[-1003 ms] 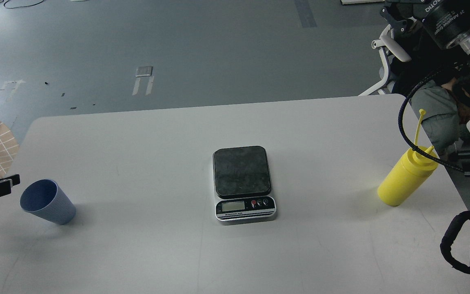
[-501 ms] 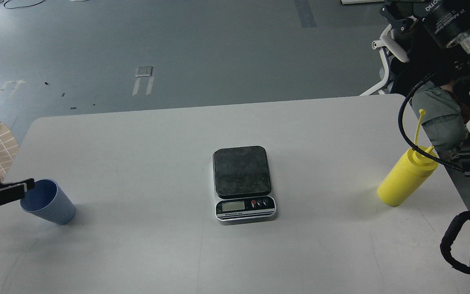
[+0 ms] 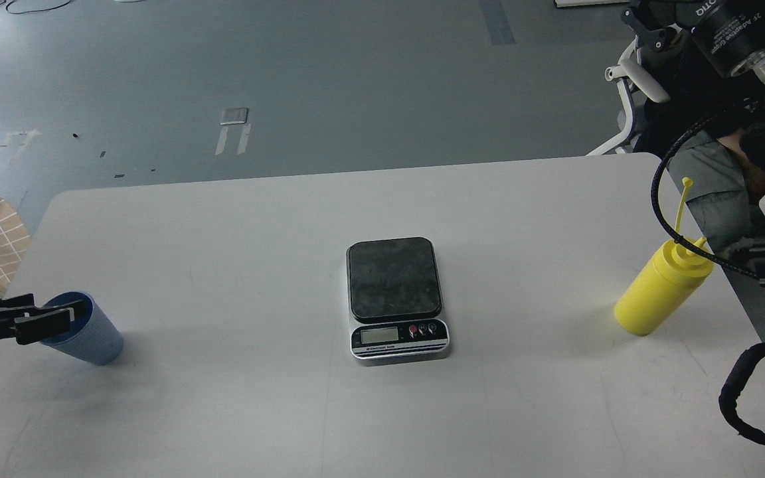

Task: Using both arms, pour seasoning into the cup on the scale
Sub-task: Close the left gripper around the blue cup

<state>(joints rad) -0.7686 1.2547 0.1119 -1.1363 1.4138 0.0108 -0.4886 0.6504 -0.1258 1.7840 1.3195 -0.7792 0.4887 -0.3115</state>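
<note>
Left pincer (image 3: 57, 317) fingers wide open over the blue cup (image 3: 87, 335) mouth, contents hidden.

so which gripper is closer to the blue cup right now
Left. The left gripper is right at the cup, its fingers over the open mouth. The right gripper is raised at the far right, beyond the scale and the yellow bottle.

Even overhead light, soft shadows, sharp focus
</note>
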